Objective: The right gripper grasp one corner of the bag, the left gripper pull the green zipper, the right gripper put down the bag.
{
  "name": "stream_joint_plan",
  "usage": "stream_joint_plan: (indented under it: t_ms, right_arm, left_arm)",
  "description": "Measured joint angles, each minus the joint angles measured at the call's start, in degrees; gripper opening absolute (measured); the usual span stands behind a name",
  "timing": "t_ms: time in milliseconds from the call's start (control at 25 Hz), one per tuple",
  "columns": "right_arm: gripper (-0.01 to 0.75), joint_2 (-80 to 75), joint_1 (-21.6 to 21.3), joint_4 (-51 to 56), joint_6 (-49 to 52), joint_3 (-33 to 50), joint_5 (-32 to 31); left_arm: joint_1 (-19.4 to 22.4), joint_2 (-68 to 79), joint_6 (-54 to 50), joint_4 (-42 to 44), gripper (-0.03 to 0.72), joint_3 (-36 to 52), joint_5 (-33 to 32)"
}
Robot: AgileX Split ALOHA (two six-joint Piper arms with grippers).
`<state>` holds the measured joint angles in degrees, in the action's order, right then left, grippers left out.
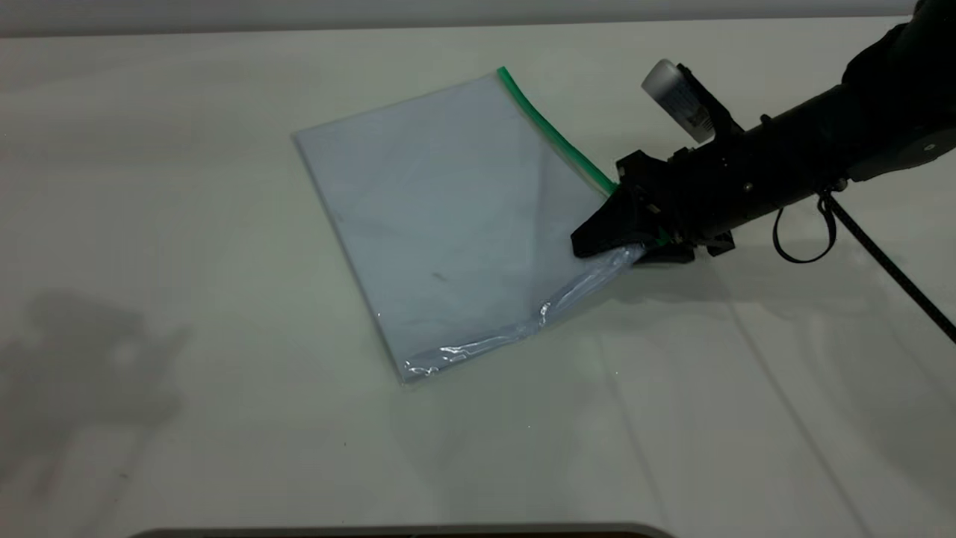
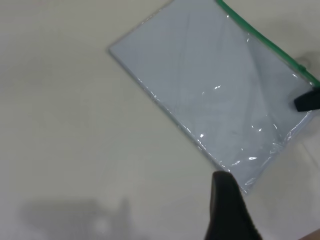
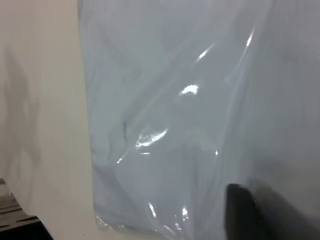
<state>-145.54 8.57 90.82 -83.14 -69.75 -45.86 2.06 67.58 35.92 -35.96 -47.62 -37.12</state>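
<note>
Bag [image 1: 448, 217] glossy clear plastic, creased, corner [image 1: 631, 250] between right gripper's closing fingers

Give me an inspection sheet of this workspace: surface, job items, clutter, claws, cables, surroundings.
Surface: pale table, bare apart from the bag; faint shadows on it.
Job items: clear bag lies mostly flat; green zipper runs along its far-right edge. The corner of the bag by the zipper's near end is lifted off the table, creasing the plastic.
Clutter: nothing seen.
Claws: right claw is closing on the corner of the bag. Left claw hovers above the table near the bag's near corner, touching nothing; only one finger shows.
Cables: black cable trails from the right arm, with a small loop beside it.
Surroundings: wall strip beyond the table's far edge; curved edge of some object on the near side.
</note>
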Motion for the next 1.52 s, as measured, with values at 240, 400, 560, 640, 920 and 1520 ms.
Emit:
stream_joint_plan:
  t_ms: [240,400,560,640,920,1520]
  right_arm:
    - [0.036,0.70,-0.52,-7.01,0.26,-0.17,-8.86]
    - [0.036,6.06,-0.68,-22.18,4.61,-0.17,-9.85]
    - [0.036,14.37,-2.49,-34.27,8.53,-0.06,-3.34]
    - [0.036,18.11,-3.54,-35.20,9.33,-1.10,1.61]
    - [0.036,25.61,2.11,-35.43,6.94,-7.06,0.01]
    - [0.036,25.62,8.68,-35.14,6.88,-7.10,0.41]
  left_arm:
    - [0.00,0.00,0.00,0.00,0.497,0.00,0.13]
    - [0.00,0.00,0.00,0.00,0.497,0.00,0.25]
    - [0.00,0.13,0.00,0.00,0.497,-0.04,0.25]
    - [0.00,1.27,0.26,-0.43,0.497,-0.04,0.37]
    - [-4.24,13.00,15.83,-11.10,0.497,-4.77,6.24]
    - [-14.17,47.28,43.25,-22.04,0.497,-35.48,-12.09]
